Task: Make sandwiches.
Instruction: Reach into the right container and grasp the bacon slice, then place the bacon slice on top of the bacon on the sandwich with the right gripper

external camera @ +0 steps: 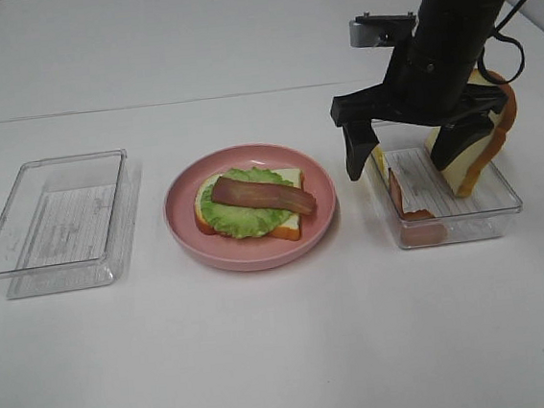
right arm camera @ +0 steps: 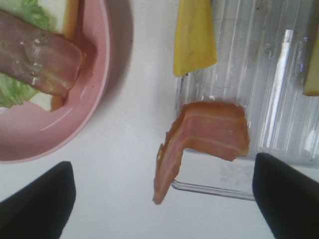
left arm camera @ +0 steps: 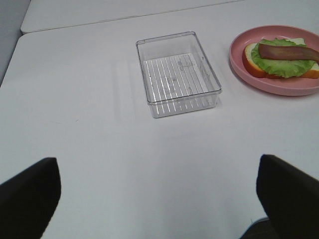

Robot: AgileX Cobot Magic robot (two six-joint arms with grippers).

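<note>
Right hand [external camera: 398, 161] hangs wide open just above the bacon strip [right arm camera: 209, 132] draped over the rim of the clear bin [external camera: 481, 224]; left hand [left arm camera: 156, 167] is spread open too, empty.

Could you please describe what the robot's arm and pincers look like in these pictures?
The right arm is black and bulky, with a small silver-grey box at the wrist and a thin black cable looping beside it. The right pincer has two black tapering fingers. The left pincer shows only two rounded black fingertips.
</note>
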